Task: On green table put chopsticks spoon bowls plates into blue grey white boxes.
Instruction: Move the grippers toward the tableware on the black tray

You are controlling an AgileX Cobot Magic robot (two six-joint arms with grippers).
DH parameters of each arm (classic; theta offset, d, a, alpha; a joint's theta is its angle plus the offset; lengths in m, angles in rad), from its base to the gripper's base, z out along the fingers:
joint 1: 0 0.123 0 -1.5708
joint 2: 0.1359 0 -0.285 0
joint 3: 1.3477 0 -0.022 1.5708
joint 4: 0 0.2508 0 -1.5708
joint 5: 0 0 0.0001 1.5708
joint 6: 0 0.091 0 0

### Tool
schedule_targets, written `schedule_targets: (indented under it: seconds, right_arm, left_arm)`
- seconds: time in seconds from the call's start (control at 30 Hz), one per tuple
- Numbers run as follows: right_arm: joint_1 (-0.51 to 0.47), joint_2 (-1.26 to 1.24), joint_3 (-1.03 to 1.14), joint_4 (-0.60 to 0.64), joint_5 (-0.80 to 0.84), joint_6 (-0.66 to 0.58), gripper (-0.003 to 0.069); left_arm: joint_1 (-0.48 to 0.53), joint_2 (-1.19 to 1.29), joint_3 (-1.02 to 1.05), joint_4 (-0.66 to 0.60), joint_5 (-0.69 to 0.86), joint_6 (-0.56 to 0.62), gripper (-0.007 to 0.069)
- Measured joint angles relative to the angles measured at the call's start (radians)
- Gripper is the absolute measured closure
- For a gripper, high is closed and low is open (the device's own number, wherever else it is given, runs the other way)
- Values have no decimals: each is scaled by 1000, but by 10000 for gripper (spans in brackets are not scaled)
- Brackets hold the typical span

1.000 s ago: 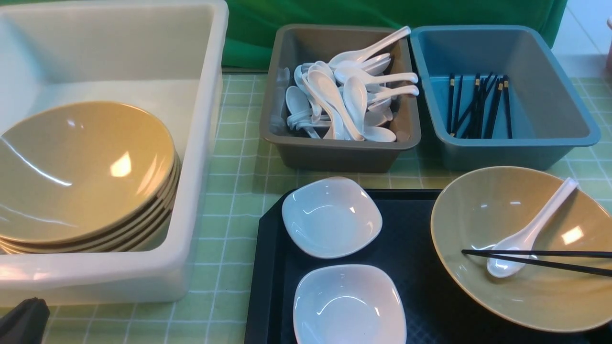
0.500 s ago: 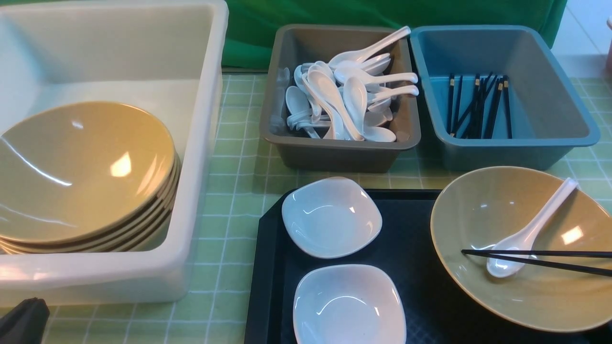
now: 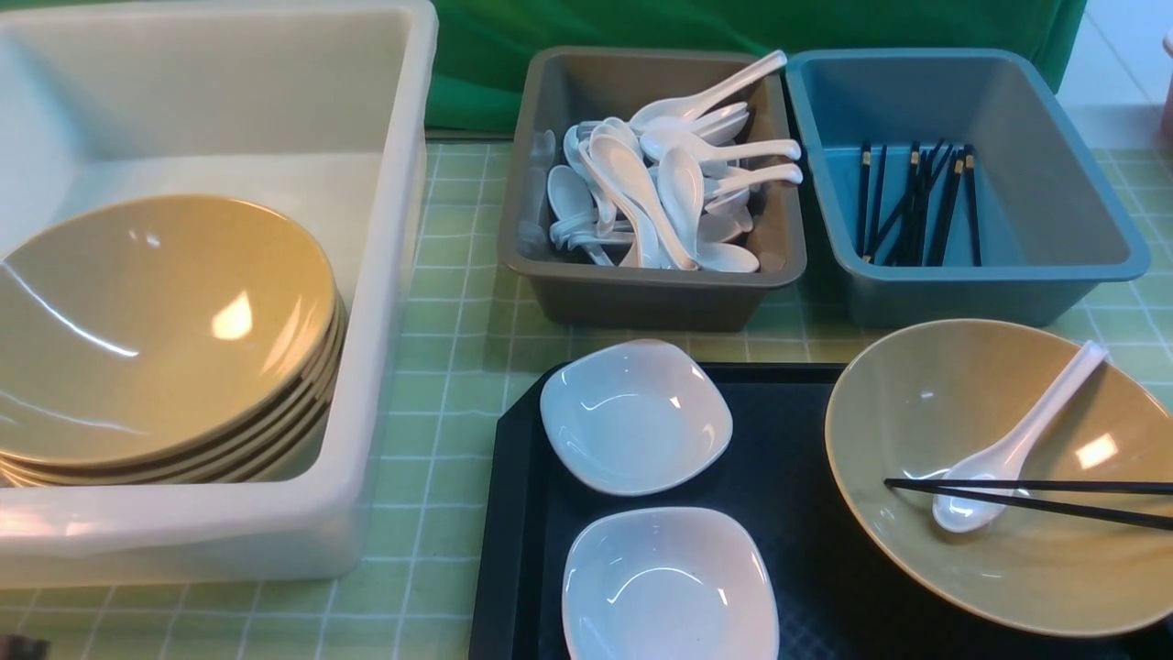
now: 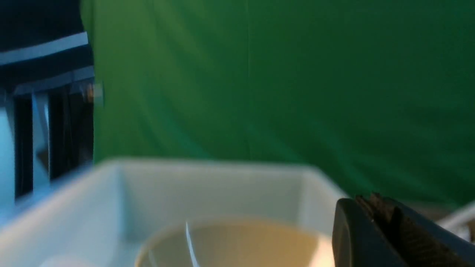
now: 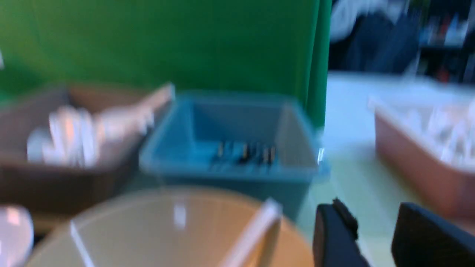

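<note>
Three tubs line the top of your front view. The white box [image 3: 403,275] fills the upper left and holds a nested stack of tan bowls [image 3: 165,330]. At upper centre, the grey box [image 3: 641,298] is heaped with white spoons [image 3: 660,192]. Just beside it at upper right, the blue box [image 3: 1054,275] holds loose black chopsticks [image 3: 916,206] with gold bands. All three stand on the green table [image 3: 458,367], with a green backdrop cloth [image 3: 733,23] behind.

A black tray [image 3: 806,458] takes up the lower centre and lower right. On it at lower centre sit two white dishes, the upper plate [image 3: 635,417] and the lower plate [image 3: 669,587], close together but apart. At lower right a single tan bowl [image 3: 1008,568] rests on the tray, cut off by the frame's right edge. Inside it lies the spoon [image 3: 1017,445], scoop near the bowl's middle, handle leaning on the upper right rim. A pair of chopsticks [image 3: 1035,495] lies across the bowl over the scoop and runs out of the right edge.

Your left gripper [image 4: 371,207] shows at the lower right of the left wrist view, fingers pressed together on nothing, with the white box and bowls beyond. Your right gripper [image 5: 374,222] shows at the lower right of the right wrist view, fingers parted and holding nothing, beside the single tan bowl's rim. That view is blurred; a pinkish tub [image 5: 419,167] at its right edge seems to hold white pieces.
</note>
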Motion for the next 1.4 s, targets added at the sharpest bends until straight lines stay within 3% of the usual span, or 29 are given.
schedule_targets:
  seconds: [0.13, 0.23, 0.37, 0.43, 0.53, 0.63, 0.7, 0.87, 0.9, 1.0, 1.07, 1.2, 1.3, 1.4]
  right_arm:
    - [0, 0, 0, 1, -110, 12, 416]
    - [0, 0, 0, 1, -153, 86, 416]
    - [0, 0, 0, 1, -226, 208, 416]
    - [0, 0, -8, 1, -284, 263, 416]
    - [0, 7, -131, 1, -257, 285, 416]
    - [0, 62, -301, 1, -207, 284, 416]
    - [0, 133, -446, 1, -135, 284, 416]
    - [0, 372, -792, 1, 162, 267, 416]
    - [0, 390, -812, 1, 190, 259, 416]
    - [0, 541, -904, 2, 402, 132, 416]
    - [0, 603, -908, 2, 478, 29, 416]
    - [0, 706, -908, 27, 610, -8, 416]
    - [0, 813, -909, 102, 782, -68, 416]
    - [3, 934, -940, 190, 981, -246, 416]
  left_arm:
    - [0, 0, 0, 0, -97, 0, 627]
    - [0, 0, 0, -2, -123, -5, 627]
    - [0, 0, 0, -13, -217, -67, 627]
    - [0, -1, -4, -20, -286, -155, 627]
    - [0, 1, -113, -19, -215, -261, 627]
    - [0, 37, -255, -18, -124, -284, 627]
    - [0, 102, -392, -17, -28, -296, 627]
    - [0, 343, -739, -14, 390, -324, 627]
    - [0, 352, -747, -14, 390, -324, 627]
    - [0, 499, -813, 5, 688, -301, 627]
    - [0, 549, -813, 33, 766, -267, 627]
    - [0, 597, -805, 50, 823, -236, 627]
    - [-24, 598, -759, -29, 838, -229, 627]
    - [-80, 599, -696, -162, 854, -208, 627]
